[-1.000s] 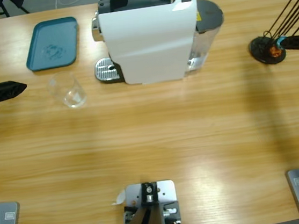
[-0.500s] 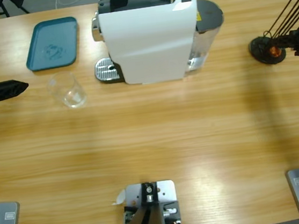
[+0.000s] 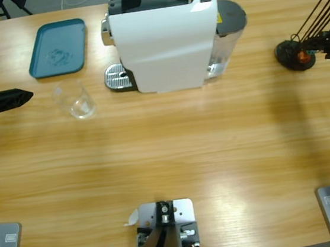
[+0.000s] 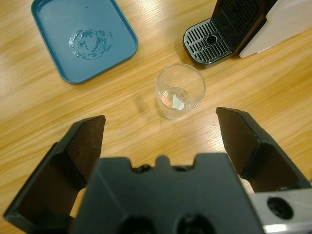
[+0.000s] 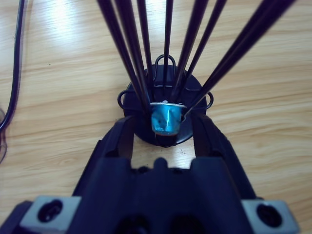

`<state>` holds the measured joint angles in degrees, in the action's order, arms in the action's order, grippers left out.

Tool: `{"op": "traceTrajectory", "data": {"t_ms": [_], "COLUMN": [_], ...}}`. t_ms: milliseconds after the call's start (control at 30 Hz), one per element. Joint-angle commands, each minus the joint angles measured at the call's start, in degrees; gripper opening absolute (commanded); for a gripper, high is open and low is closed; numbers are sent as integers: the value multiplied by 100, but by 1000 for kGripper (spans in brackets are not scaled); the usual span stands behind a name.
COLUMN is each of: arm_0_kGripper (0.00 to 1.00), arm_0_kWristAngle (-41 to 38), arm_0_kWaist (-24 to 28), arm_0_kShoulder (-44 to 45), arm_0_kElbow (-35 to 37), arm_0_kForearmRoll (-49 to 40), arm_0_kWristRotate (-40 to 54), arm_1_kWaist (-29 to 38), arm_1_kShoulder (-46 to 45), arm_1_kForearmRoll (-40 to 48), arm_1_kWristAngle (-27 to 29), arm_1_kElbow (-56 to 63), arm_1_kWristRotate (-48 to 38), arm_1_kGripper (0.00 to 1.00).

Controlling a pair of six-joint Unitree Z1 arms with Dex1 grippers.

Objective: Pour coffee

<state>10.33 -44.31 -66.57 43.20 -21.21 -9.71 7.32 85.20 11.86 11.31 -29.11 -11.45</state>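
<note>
A small clear glass cup (image 3: 76,100) stands upright on the table, left of the white coffee machine (image 3: 164,40). No amber coffee shows in the cup (image 4: 179,91), only a pale glint at its bottom. My left gripper (image 3: 9,89) hovers at the left edge and is open wide (image 4: 161,119); the cup lies ahead of it, well clear of both jaws. At the far right, my right gripper (image 3: 326,45) reaches into the black capsule stand (image 3: 293,55). Its jaws (image 5: 165,127) are open on either side of a capsule (image 5: 165,118) with a shiny blue face.
A teal tray (image 3: 58,47) with a few water drops lies behind the cup. The machine's metal drip grate (image 3: 117,78) sticks out toward the cup. Black rods (image 3: 319,10) rise from the capsule stand and pass close by my right jaws.
My right gripper has shifted slightly and sunk a little at the capsule stand. My left gripper has barely moved. Cup and machine have not moved.
</note>
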Motion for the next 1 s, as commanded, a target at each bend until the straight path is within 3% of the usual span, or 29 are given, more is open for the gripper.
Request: {"op": "traceTrajectory", "data": {"t_ms": [33,500,600,667,767,1000], "arm_0_kGripper": [987,987,987,987,987,987], "arm_0_kWristAngle": [74,74,74,74,74,74], "arm_0_kWaist": [-52,-55,-52,-52,-54,-54], "arm_0_kShoulder": [-172,-181,-181,-179,-176,-181], "arm_0_kElbow": [-233,-233,-233,-233,-233,-241], "arm_0_kForearmRoll": [73,82,82,82,82,99], "arm_0_kWristRotate": [-13,-13,-13,-13,-13,-13], "arm_1_kWaist": [-108,-125,-125,-125,-125,-125], "arm_1_kShoulder": [350,536,573,594,586,568], "arm_1_kForearmRoll": [237,360,360,360,364,404], "arm_1_kWristAngle": [99,157,171,199,222,231], "arm_1_kElbow": [178,196,196,204,215,250], "arm_1_kWristRotate": [-42,-77,-105,-123,-130,-125], "arm_1_kGripper": [480,461,224,183,0,0]}}
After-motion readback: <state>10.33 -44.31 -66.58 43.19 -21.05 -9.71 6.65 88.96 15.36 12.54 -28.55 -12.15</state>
